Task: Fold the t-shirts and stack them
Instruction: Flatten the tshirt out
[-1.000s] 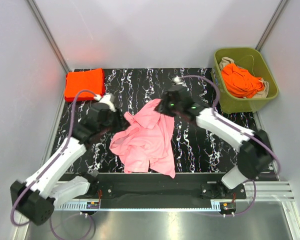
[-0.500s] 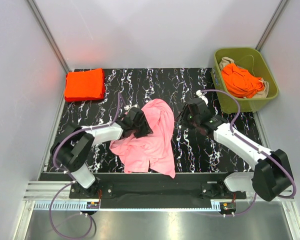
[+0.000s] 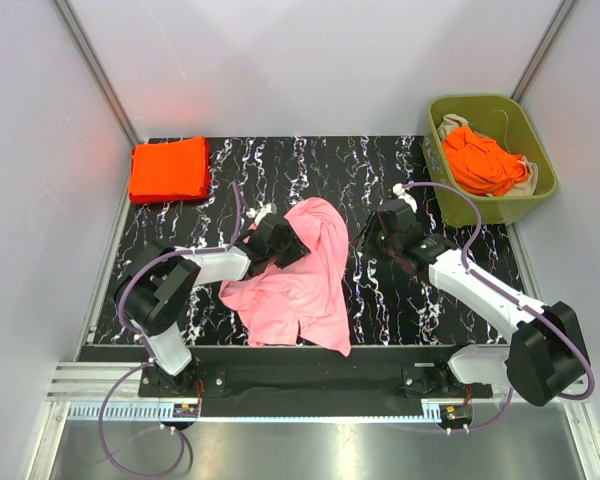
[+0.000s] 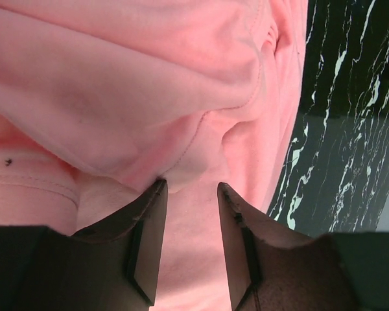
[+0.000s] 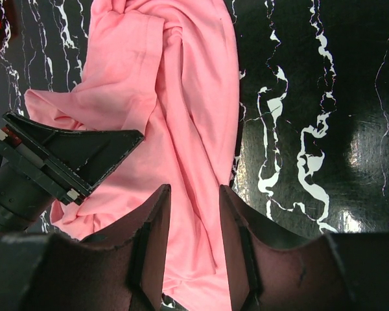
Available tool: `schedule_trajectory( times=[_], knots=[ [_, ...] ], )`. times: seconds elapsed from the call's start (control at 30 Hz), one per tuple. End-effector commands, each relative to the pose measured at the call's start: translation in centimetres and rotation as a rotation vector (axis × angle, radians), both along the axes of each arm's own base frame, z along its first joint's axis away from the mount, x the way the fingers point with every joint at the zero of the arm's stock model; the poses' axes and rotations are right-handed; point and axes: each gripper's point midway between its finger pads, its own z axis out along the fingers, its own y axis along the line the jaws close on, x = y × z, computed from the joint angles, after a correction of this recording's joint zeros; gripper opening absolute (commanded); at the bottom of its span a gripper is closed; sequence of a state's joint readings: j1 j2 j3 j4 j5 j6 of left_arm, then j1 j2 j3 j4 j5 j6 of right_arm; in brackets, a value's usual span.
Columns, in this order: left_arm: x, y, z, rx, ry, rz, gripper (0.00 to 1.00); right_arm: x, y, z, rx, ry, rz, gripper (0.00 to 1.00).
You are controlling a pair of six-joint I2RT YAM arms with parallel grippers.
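Observation:
A light pink t-shirt point(image 3: 302, 278) lies crumpled on the black marbled table point(image 3: 400, 300). My left gripper point(image 3: 290, 244) is open and rests low at the shirt's upper left, with pink cloth point(image 4: 149, 84) between and beyond its fingertips point(image 4: 157, 189). My right gripper point(image 3: 366, 238) is open and empty, just right of the shirt's upper edge, above its right side point(image 5: 194, 129). An orange-red t-shirt point(image 3: 168, 168) lies folded at the far left corner. More orange-red shirts point(image 3: 480, 160) lie in the bin.
An olive-green plastic bin point(image 3: 536, 190) stands at the far right corner. White walls close in the table on the left, back and right. My left gripper's black fingers point(image 5: 78, 152) show at the left of the right wrist view.
My left arm has swung in low from the left onto the shirt's upper left. My right gripper has moved off the shirt's top corner to the right. The shirt's top has bunched slightly.

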State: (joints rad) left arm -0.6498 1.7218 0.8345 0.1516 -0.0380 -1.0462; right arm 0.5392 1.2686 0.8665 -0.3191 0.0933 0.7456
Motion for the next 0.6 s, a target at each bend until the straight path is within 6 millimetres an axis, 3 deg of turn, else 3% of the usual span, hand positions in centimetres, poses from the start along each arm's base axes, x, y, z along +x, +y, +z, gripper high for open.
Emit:
schedule_trajectory(
  times=[0.0, 0.17, 0.57],
  knots=[
    [1.1, 0.3, 0.8, -0.002, -0.049, 0.051, 0.41, 0.8, -0.1, 1.2, 0.008, -0.056, -0.004, 0.43],
    [1.0, 1.3, 0.9, 0.054, -0.067, 0.075, 0.48, 0.9, 0.0, 1.3, 0.012, -0.055, -0.002, 0.43],
    [1.2, 1.2, -0.5, 0.069, -0.044, 0.083, 0.48, 0.9, 0.2, 1.1, 0.019, -0.047, 0.001, 0.44]
  ],
)
